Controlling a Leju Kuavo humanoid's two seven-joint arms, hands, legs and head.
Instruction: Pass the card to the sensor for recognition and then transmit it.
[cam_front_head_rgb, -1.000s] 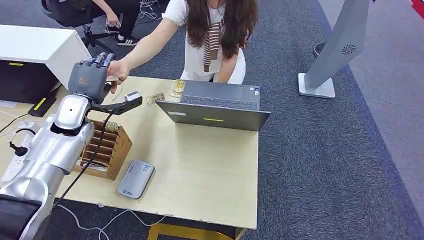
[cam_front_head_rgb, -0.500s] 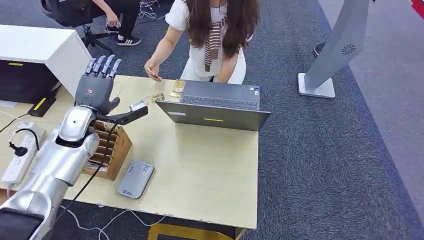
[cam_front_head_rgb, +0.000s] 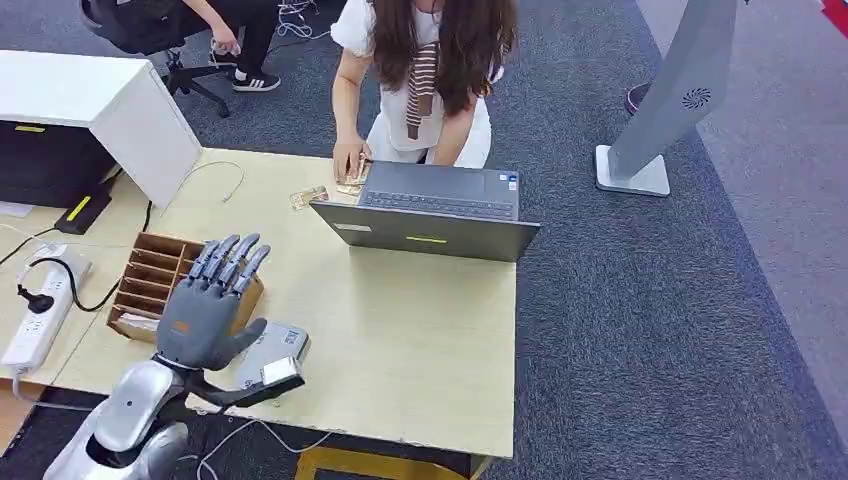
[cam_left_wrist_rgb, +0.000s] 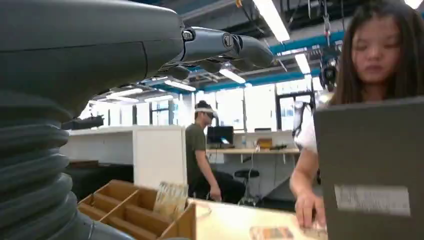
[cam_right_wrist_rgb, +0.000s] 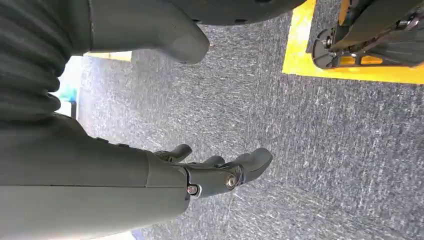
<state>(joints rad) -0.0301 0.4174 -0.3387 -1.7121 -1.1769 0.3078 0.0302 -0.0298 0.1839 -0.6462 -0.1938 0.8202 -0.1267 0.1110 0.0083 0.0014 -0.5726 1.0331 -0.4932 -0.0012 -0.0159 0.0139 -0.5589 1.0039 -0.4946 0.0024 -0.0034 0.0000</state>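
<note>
My left hand (cam_front_head_rgb: 210, 308) hovers open over the front of the table, fingers spread, holding nothing. It covers part of the grey card sensor (cam_front_head_rgb: 284, 339) lying flat beside it. The wooden card rack (cam_front_head_rgb: 150, 277) stands just left of the hand; the left wrist view shows cards (cam_left_wrist_rgb: 170, 198) standing in the rack (cam_left_wrist_rgb: 131, 212). Across the table a person's hand (cam_front_head_rgb: 349, 160) rests on cards (cam_front_head_rgb: 352, 181) next to the laptop (cam_front_head_rgb: 432, 214). Another card (cam_front_head_rgb: 309, 197) lies near it. My right hand (cam_right_wrist_rgb: 220, 171) hangs over carpet, fingers loosely extended and empty.
A white cabinet (cam_front_head_rgb: 90, 95) stands at the table's back left, and a power strip (cam_front_head_rgb: 40, 305) with cables lies on the left desk. The person sits behind the laptop. A grey stand (cam_front_head_rgb: 670, 110) is on the carpet to the right.
My left hand has drawn back from the person's hand at the far edge to the front of the table, empty. The person took the card and brought it down beside the laptop.
</note>
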